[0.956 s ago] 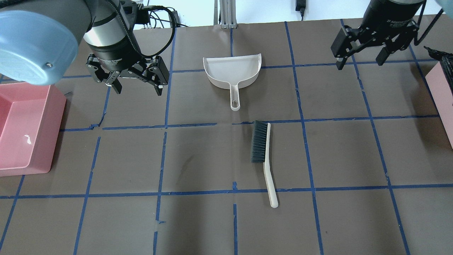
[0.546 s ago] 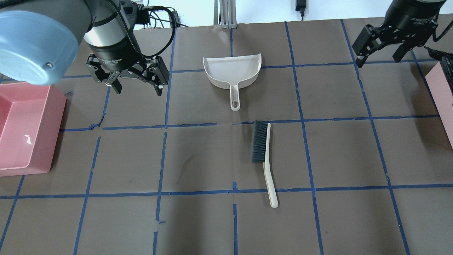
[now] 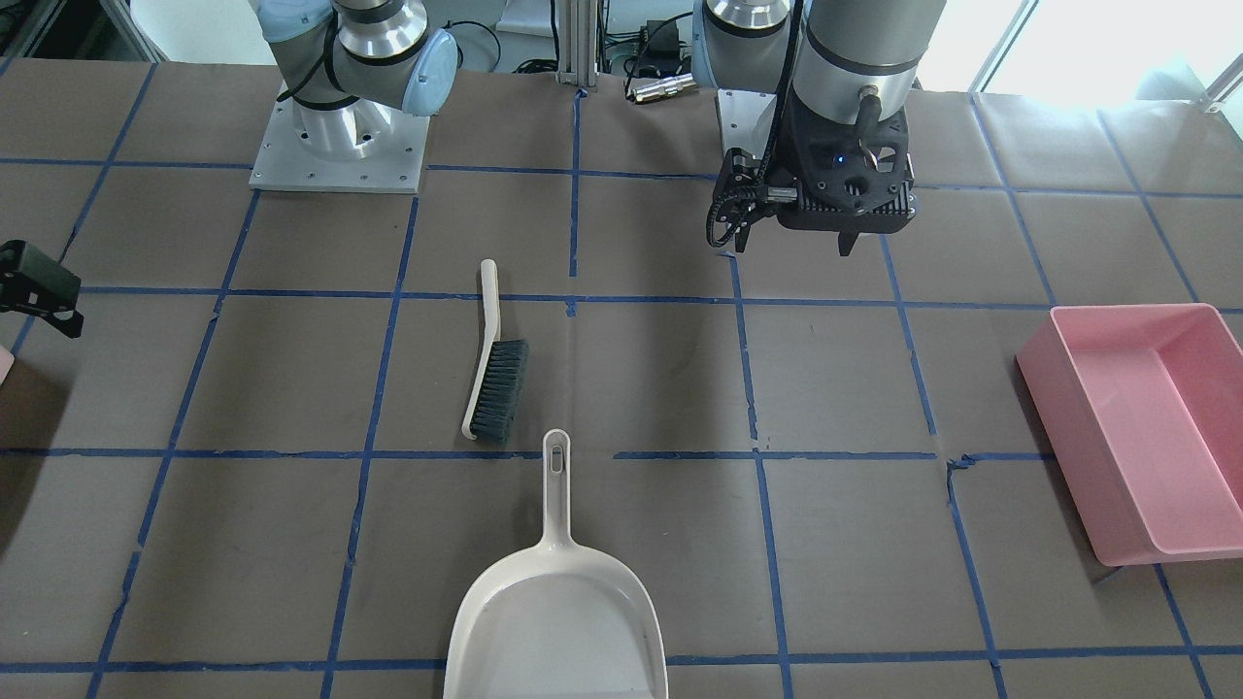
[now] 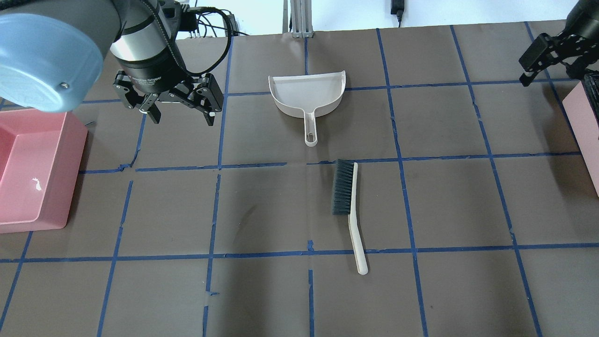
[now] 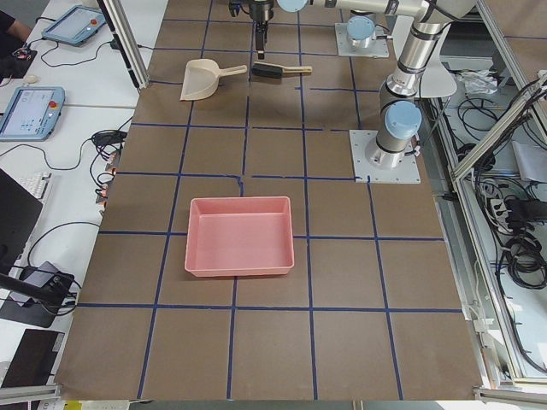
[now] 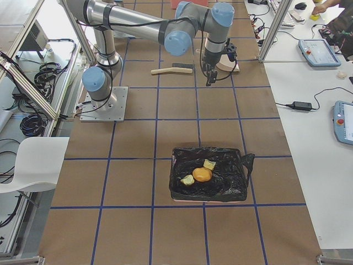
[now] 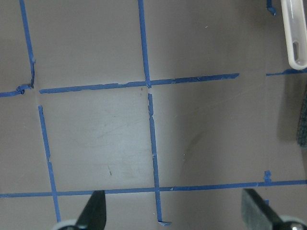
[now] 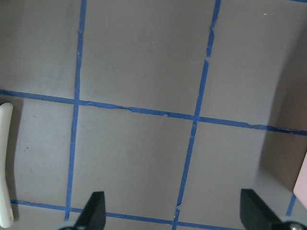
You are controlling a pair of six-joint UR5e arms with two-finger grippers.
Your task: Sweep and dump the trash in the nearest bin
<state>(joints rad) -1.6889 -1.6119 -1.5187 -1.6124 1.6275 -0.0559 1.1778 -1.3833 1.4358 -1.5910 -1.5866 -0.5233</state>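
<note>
A beige dustpan (image 4: 306,91) lies at the table's far middle, handle toward me. A beige brush (image 4: 348,201) with dark bristles lies just nearer and to its right; both also show in the front view, the dustpan (image 3: 558,621) and the brush (image 3: 493,359). My left gripper (image 4: 182,118) is open and empty, hovering left of the dustpan. My right gripper (image 4: 552,70) is open and empty at the far right, beside the pale pink bin (image 4: 582,131). Its wrist view shows spread fingers (image 8: 96,208) over bare table and the bin's corner (image 8: 303,187).
A large pink tray (image 4: 28,168) with nothing in it sits at the left edge. The right side view shows the bin lined with a black bag (image 6: 207,174) holding orange and yellow scraps. Blue tape lines grid the brown table.
My right gripper has moved right, toward the table's right edge and the bin. The left gripper, dustpan and brush have stayed in place.
</note>
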